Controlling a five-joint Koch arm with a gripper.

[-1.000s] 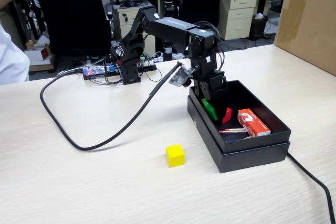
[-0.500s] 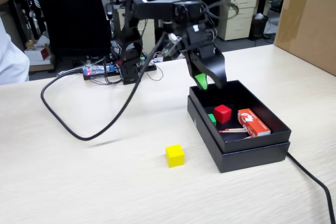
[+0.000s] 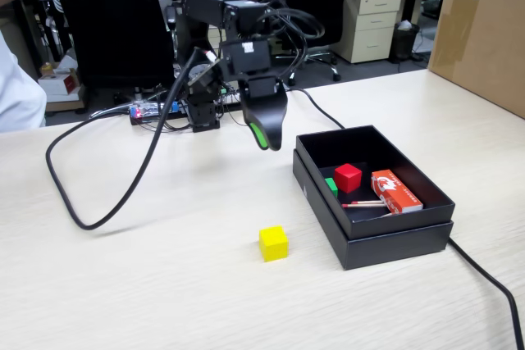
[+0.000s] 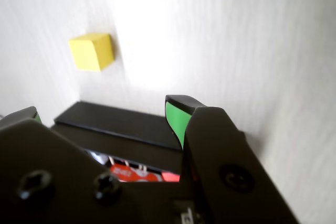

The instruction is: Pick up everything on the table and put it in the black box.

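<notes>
Swung left off the shallow matte black box (image 3: 373, 227), the black gripper with green pads (image 3: 269, 143) now hangs over bare pale wood-grain table (image 3: 123, 284), jaws spread and empty. Red cube (image 3: 348, 177) and green cube (image 3: 330, 187) lie inside the box; the yellow cube (image 3: 273, 243) sits near-left of it.

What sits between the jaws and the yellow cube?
Nothing: in the fixed view, only bare table lies between the gripper and the yellow cube. The box is off to the right.

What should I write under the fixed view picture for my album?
Robot hand hovers above the table while the yellow cube waits outside the black box.
</notes>
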